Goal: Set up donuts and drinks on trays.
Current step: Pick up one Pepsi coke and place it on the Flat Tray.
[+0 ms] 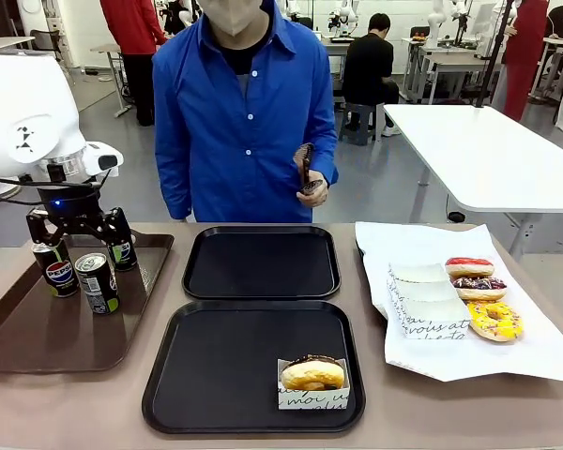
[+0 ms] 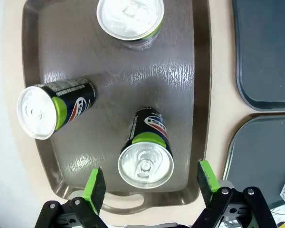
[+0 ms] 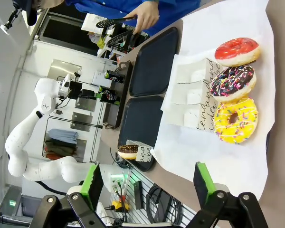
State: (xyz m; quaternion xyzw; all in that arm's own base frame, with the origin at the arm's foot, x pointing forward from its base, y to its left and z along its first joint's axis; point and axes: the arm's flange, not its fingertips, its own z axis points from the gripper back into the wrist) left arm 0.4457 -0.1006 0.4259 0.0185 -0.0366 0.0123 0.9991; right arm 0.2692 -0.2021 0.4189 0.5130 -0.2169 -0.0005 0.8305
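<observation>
Three Pepsi cans stand on a brown tray: one at the left, one in front, one behind. My left gripper hangs open just above them. In the left wrist view its green pads flank the nearest can, apart from it, with two more cans beyond. The two black trays are the far one and the near one, which holds a sleeved chocolate donut. My right gripper is open off to the side of the paper, holding nothing.
On the white paper at the right lie a red donut, a chocolate donut, a yellow donut and empty sleeves. A person in a blue shirt stands across the table holding tongs.
</observation>
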